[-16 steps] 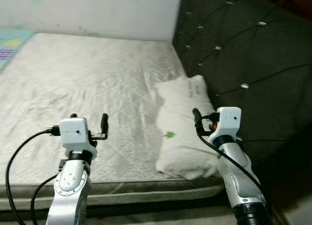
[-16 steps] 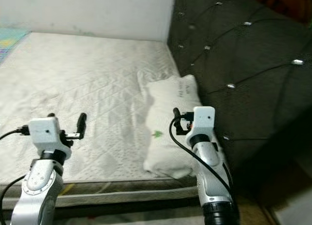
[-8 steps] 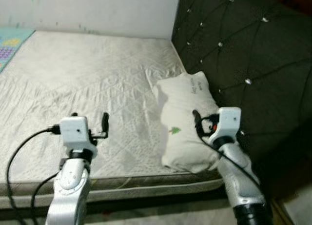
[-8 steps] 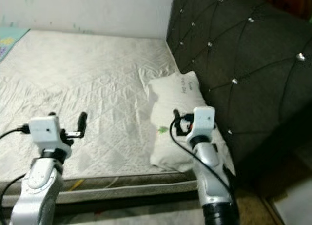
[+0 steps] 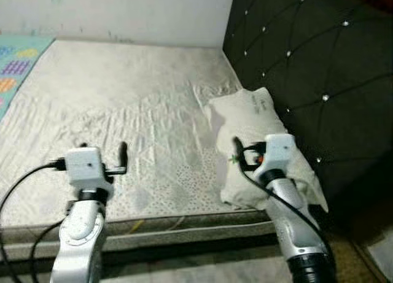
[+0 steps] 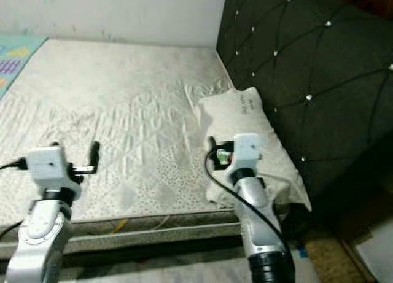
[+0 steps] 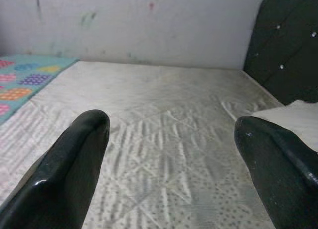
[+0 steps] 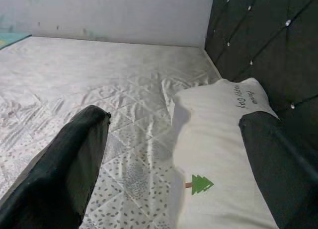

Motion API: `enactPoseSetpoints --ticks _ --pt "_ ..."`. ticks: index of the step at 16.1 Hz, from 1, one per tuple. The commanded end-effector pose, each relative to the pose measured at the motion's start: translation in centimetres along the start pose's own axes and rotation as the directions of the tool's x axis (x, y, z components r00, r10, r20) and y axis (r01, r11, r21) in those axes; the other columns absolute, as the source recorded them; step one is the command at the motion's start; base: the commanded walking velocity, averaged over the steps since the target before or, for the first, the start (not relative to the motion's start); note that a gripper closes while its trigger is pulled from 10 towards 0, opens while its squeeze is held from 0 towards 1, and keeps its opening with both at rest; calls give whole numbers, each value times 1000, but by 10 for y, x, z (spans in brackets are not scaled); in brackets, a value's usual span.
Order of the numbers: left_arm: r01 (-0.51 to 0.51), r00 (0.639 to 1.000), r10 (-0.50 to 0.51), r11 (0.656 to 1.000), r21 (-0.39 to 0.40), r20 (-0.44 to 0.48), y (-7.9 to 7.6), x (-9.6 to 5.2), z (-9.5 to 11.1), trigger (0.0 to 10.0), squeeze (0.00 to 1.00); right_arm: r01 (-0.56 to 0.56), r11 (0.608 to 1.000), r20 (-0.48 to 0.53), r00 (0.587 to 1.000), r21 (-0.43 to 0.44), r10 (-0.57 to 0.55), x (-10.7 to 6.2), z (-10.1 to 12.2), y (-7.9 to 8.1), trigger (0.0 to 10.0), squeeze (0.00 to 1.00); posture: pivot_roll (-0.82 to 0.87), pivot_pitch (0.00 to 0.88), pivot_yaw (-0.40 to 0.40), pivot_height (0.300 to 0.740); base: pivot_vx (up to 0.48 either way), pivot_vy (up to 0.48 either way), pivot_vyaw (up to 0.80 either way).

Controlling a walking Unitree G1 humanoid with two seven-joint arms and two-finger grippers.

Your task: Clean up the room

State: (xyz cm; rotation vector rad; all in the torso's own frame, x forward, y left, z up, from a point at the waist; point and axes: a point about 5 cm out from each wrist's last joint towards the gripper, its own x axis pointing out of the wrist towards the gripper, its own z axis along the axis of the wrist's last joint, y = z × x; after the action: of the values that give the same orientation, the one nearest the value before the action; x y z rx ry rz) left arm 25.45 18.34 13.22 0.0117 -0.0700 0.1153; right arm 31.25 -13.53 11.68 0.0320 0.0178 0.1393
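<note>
Pillow (image 5: 258,142) lies against dark headboard (image 5: 307,56). Right gripper (image 8: 174,164) hovers over pillow, jaws spread; left gripper (image 7: 169,154) above bare mattress (image 5: 123,111), spread, apparently holding nothing.

Left arm: silver, bent at the elbow and raised in front of the body, a black cable looping off its wrist block.
Left gripper (image 7: 171,154): held level and pointing forward, its two black fingers (image 7: 67,174) spread wide apart with nothing between them.
Right arm: silver, raised the same way on the other side, a black cable running down along the forearm.
Right gripper (image 8: 179,164): also pointing forward at about the same height, fingers (image 8: 64,164) parted wide, holding nothing.
</note>
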Motion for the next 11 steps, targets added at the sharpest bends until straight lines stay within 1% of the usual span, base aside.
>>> enactPoseSetpoints --ticks 1,11 --pt "26 1000 -26 1000 -15 -14 -7 0 -2 10000 0 31 999 -3 999 -10 -31 -1 0 -11 10000 0 0 43 -77 740 0 341 0" --pt "24 999 -25 999 -27 -25 -7 0 -3 10000 0 32 999 -5 999 -12 -32 0 0 -10 10000 0 -5 55 -77 740 0 342 0"
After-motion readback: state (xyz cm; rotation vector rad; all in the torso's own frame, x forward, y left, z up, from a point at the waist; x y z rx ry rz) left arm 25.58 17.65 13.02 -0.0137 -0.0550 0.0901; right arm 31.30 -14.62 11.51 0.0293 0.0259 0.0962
